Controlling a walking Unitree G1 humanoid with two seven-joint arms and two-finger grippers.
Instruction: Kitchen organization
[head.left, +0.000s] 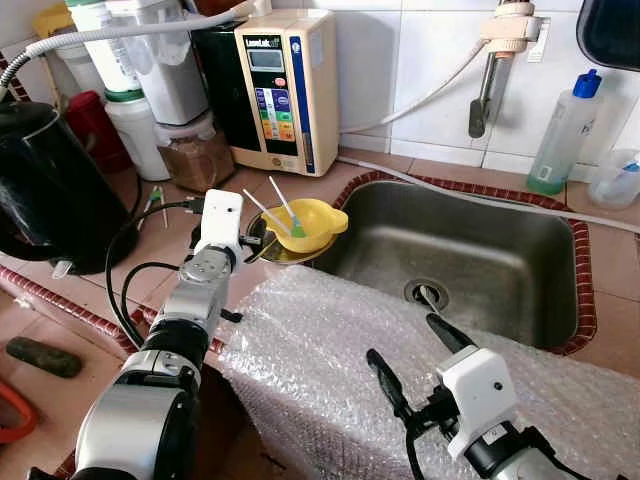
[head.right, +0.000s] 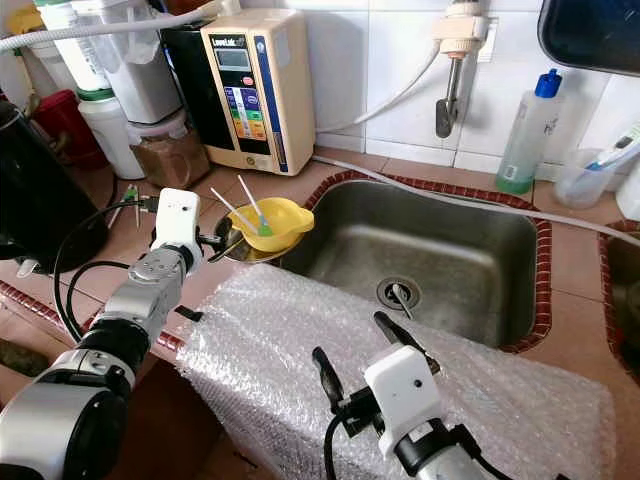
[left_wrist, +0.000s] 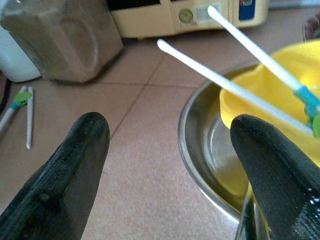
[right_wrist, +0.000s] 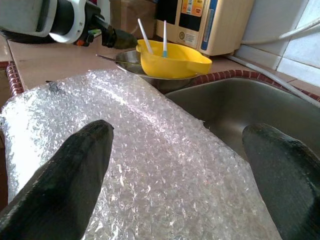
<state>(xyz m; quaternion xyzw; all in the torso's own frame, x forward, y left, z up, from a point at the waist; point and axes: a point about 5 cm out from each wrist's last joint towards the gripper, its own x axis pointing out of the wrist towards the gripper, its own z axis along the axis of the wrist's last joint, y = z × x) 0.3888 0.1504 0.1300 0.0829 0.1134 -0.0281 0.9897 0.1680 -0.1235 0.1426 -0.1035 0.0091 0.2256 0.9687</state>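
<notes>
Two grippers are standing open as we are reaching our left gripper (left_wrist: 167, 150) to the steel bowl's (left_wrist: 200, 165) rim, the yellow bowl (head.left: 305, 222) nested inside beside the sink (head.left: 470, 250), judging closure next, while our right gripper (right_wrist: 177, 150) is hovering over bubble wrap (right_wrist: 150, 165).

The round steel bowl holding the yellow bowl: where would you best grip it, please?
Probably by its thin near rim. The round steel bowl lies flat and open-topped, so the left gripper, open at its counter side, could slip one finger over the rim, short of the yellow plastic bowl.
</notes>
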